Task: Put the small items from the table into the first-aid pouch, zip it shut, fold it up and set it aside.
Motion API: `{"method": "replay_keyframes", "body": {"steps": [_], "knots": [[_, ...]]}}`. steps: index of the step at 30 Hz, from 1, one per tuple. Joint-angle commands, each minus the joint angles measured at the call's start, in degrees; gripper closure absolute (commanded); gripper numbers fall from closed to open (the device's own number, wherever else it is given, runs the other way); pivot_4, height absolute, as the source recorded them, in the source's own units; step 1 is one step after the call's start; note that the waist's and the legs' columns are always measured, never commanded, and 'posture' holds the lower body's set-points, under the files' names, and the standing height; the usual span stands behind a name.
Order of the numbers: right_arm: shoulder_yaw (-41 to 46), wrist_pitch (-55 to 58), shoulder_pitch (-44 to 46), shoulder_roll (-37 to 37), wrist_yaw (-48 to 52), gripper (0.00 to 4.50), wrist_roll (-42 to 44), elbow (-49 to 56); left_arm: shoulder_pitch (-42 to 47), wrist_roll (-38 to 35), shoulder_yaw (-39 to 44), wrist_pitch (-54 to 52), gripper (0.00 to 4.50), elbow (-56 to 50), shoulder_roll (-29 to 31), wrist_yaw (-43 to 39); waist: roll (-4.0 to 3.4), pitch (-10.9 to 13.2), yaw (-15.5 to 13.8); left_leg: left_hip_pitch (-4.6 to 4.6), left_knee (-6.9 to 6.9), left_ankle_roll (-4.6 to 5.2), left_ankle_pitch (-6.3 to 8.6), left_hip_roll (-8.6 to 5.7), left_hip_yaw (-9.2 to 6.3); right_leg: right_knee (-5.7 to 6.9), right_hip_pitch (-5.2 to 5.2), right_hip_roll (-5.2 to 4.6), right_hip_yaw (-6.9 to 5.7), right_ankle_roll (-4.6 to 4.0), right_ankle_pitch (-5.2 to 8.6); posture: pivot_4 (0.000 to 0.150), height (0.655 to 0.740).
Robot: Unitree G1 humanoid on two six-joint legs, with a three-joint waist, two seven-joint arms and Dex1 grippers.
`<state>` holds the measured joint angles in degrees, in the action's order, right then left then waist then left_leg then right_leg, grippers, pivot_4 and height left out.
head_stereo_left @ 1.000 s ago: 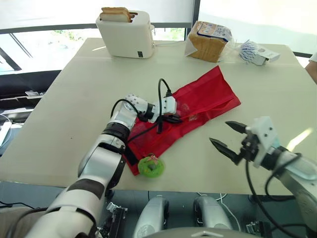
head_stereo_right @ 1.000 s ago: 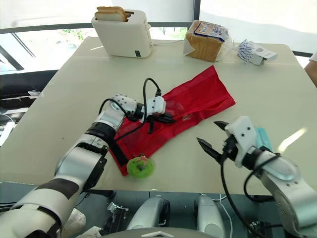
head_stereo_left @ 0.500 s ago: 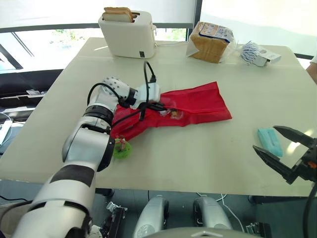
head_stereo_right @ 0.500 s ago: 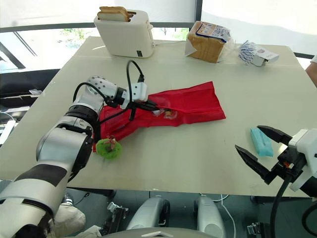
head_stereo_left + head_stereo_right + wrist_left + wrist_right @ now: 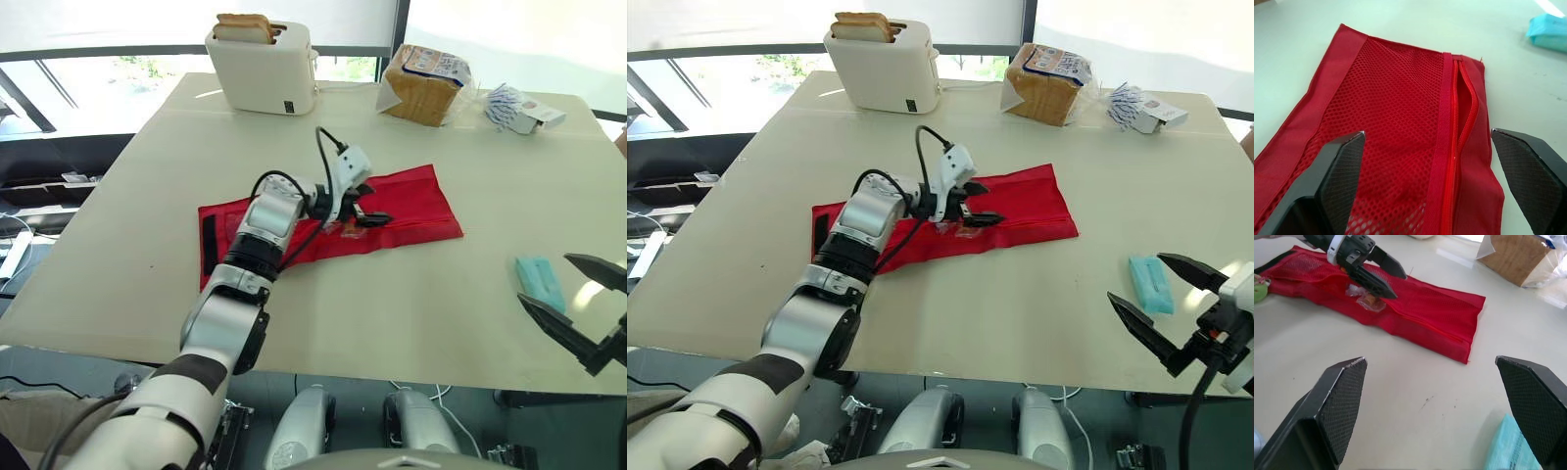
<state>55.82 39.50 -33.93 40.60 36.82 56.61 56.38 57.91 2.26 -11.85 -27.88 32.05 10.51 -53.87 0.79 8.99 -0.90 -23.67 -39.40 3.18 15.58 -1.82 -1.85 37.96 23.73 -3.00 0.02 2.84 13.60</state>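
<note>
At mid-frame in the head view, the red first-aid pouch [image 5: 416, 201] lies flat on the worktop [image 5: 147, 196]. The left hand [image 5: 370, 206] is spread open over it by a small clear-wrapped item [image 5: 350, 227], and at the lower right the right hand [image 5: 544, 278] gapes wide near a teal packet [image 5: 1149, 284]. In the left wrist view, that hand's black fingers [image 5: 1334, 169] straddle the pouch's mesh, its zipper [image 5: 1455, 127] partly open. In the right wrist view, the teal packet lies close, the pouch farther off.

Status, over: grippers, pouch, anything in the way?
Left gripper open over red pouch. Right gripper open beside teal packet. Pouch flat, zip partly open, clear-wrapped item under left gripper. Nothing between right gripper and packet.
</note>
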Motion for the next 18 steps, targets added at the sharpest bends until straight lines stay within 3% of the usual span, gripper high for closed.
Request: {"method": "replay_keyframes", "body": {"steps": [1, 11, 18], "knots": [[7.25, -2.10, -2.53, 1.60, 0.58, 0.00, 6.62, 1.20, 2.11, 3.62, -3.27, 2.99, 0.02, 4.42, -2.79, 6.24, 0.01, 0.01, -0.04, 0.00, 0.00, 0.01, 0.01, -0.02, 0.00, -0.02, -0.01, -0.01, -0.01, 0.00, 0.00, 0.150, 0.7400], [11.52, -3.86, -6.79, 3.49, -1.17, 0.00, 10.93, 1.02, 8.44, 6.04, -4.94, 14.01, 0.02, 22.33, -9.75, 12.08, 0.08, 0.05, -0.15, -0.03, 0.04, 0.08, 0.05, -0.03, 0.03, -0.12, -0.04, -0.05, -0.13, 0.00, 0.01, 0.150, 0.7400], [11.23, -5.73, -9.21, 2.50, -2.21, 0.00, 11.19, 2.12, 12.07, 2.09, -0.14, 11.67, 0.02, 25.25, -11.89, 11.76, 0.09, 0.06, -0.04, -0.04, 0.04, 0.10, 0.06, -0.02, 0.03, -0.12, -0.03, -0.07, -0.13, 0.01, 0.01, 0.150, 0.7400]]}}
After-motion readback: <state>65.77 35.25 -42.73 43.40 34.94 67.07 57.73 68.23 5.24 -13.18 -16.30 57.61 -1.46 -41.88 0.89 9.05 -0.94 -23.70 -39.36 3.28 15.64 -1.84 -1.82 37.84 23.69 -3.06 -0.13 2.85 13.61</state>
